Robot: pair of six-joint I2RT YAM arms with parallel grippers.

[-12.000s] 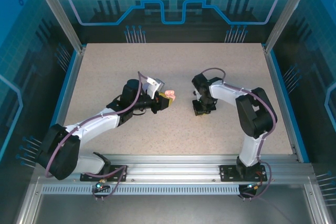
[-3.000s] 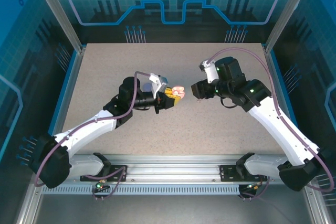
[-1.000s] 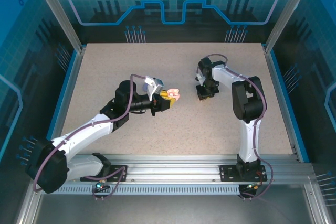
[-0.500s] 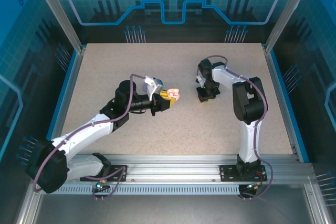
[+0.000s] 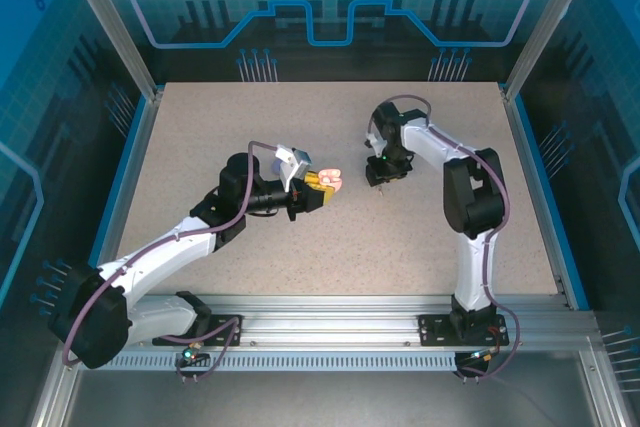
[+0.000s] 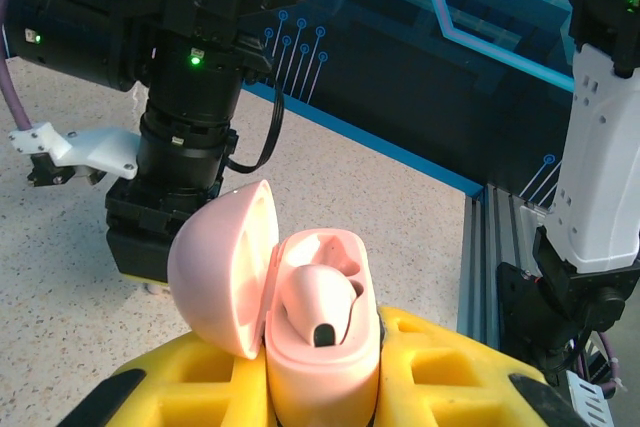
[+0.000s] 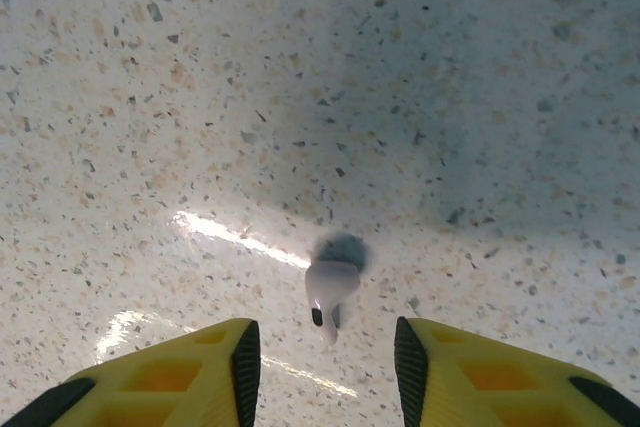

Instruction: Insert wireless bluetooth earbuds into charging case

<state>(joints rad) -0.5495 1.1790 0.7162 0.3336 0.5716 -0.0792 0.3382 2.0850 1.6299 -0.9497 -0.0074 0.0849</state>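
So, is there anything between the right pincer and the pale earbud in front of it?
Nothing visible. The pale earbud lies on the speckled table, just ahead of the gap between the open fingers of the right pincer, with no object between them.

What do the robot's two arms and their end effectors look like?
The left arm and right arm have white links, bulky black joints and looping purple cables. The left end effector and right end effector have chunky yellow fingers with recessed pockets and black tips.
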